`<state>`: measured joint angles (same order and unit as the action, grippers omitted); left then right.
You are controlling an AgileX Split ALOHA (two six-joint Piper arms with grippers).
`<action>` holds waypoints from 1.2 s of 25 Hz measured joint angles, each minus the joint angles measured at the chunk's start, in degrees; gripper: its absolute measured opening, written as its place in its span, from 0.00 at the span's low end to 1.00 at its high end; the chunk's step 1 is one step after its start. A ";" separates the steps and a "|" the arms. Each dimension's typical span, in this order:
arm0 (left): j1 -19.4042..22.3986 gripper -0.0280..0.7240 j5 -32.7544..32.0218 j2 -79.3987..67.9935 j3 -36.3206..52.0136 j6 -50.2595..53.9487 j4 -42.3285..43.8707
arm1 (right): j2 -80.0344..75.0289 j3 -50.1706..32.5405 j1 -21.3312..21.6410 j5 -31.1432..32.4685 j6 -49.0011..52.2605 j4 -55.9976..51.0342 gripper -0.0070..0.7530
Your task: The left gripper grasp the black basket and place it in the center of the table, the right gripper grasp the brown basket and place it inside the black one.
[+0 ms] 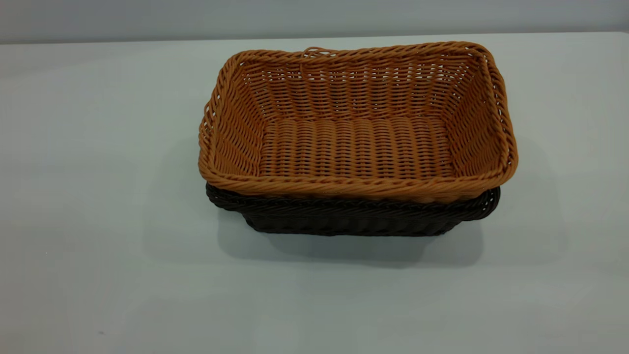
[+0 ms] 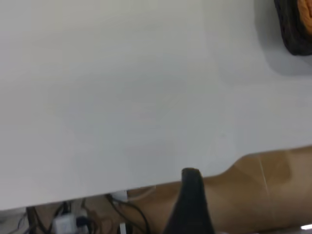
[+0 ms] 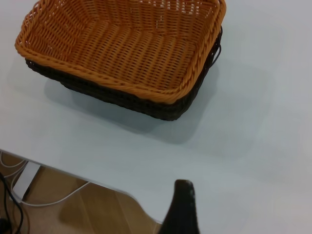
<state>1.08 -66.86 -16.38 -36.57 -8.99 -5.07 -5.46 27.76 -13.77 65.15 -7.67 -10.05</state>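
Observation:
The brown basket [image 1: 356,147] sits nested inside the black basket [image 1: 354,221] in the middle of the table [image 1: 98,196]. Only the black basket's rim and lower wall show beneath it. Neither gripper shows in the exterior view. My left gripper [image 2: 241,219] hangs over the table's edge, far from the baskets. One dark finger [image 2: 191,204] shows with nothing beside it, and a corner of the black basket [image 2: 292,34] lies far off. My right gripper [image 3: 219,214] is also back at the table's edge, open and empty, with both baskets [image 3: 131,48] ahead of it.
The table's edge [image 2: 146,183] shows in both wrist views, with wooden floor [image 2: 263,195] below it. Cables and a power strip [image 2: 73,222] lie under the left side. A white strip and cable [image 3: 27,178] lie under the right side.

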 joint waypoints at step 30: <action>0.00 0.78 2.62 7.52 8.54 1.38 -1.61 | 4.13 -0.80 0.00 0.01 0.05 -0.21 0.78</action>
<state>1.08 -64.23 -8.86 -28.04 -7.61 -6.67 -1.34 26.96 -13.77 65.17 -7.62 -10.26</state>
